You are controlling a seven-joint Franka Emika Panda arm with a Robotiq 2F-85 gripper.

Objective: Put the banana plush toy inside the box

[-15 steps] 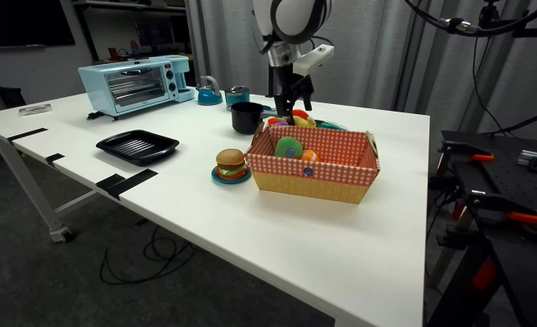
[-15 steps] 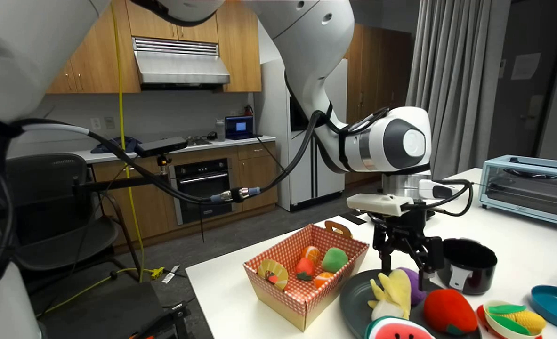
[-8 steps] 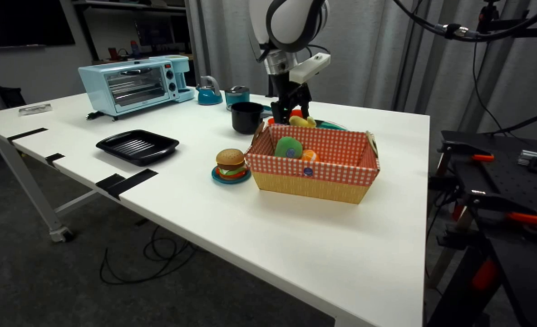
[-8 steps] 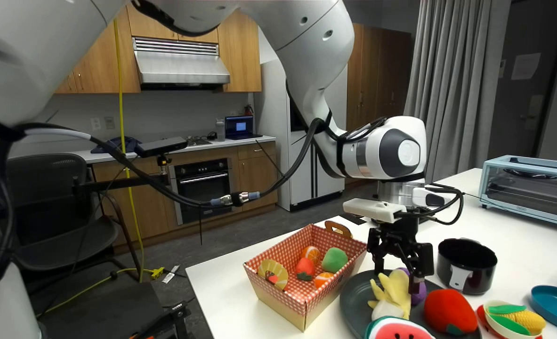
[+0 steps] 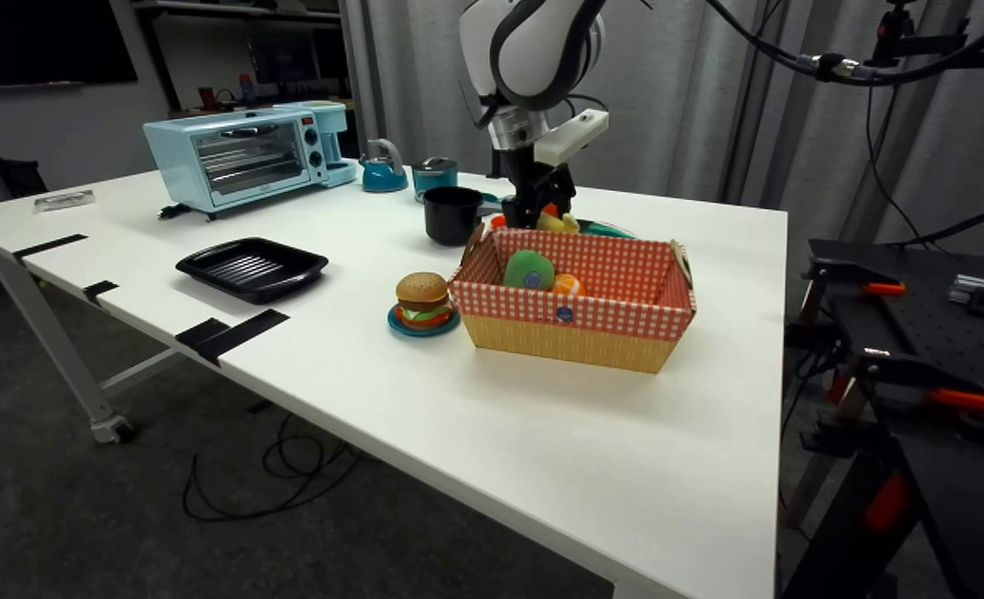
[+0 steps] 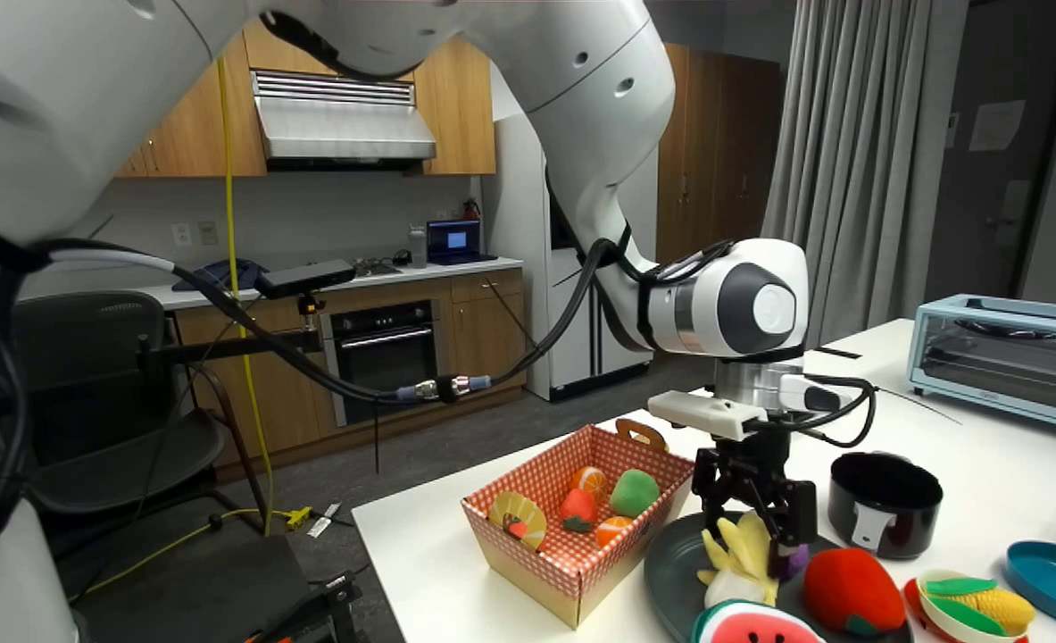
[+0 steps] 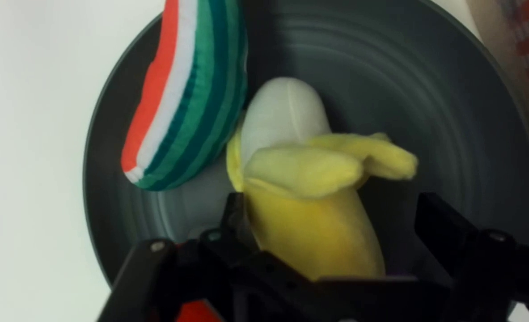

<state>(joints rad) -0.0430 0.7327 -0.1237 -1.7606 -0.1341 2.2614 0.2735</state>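
Straddling the plump, soft banana plush toy (image 7: 306,179), the angular gripper (image 7: 331,208) gapes wide.

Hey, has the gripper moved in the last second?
Yes. In an exterior view, the gripper has come down toward the dark plate and shifted away from the black pot; a gap now shows between gripper and pot.

Box (image 5: 571,337): red/wht chequer, tan-yel. lower edge. In box: grn toy (image 6: 635,493), red toy (image 6: 578,507), orange toys (image 6: 590,481). Beside box: dk-grey plate (image 7: 416,80), banana plush (image 7: 306,174) yel. w/ off-wht tip, watermelon toy (image 7: 195,103) red/wht w/ two-tone grn stripes. Well apart from box: lt-blue toaster oven (image 5: 246,158), blk tray (image 5: 252,270).
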